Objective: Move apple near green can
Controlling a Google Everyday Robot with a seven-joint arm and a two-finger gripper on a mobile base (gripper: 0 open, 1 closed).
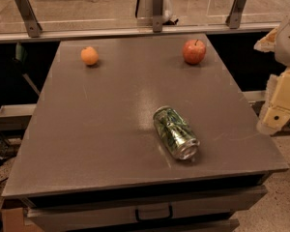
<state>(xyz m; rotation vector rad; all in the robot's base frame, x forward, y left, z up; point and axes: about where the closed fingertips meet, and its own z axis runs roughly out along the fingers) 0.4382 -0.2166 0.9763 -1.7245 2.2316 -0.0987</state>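
The red apple [194,51] stands on the grey table [101,129] near its far right corner. The green can [175,132] lies on its side right of the table's middle, nearer the front edge, with its silver end facing front right. The can is well in front of the apple, and the two are apart. My gripper [279,105] hangs at the right edge of the view, off the table's right side. It is level with the gap between apple and can, touches neither and holds nothing that I can see.
A small orange fruit [89,55] sits near the table's far left corner. A rail with metal brackets [157,13] runs behind the table. A drawer with a handle [153,211] is under the front edge.
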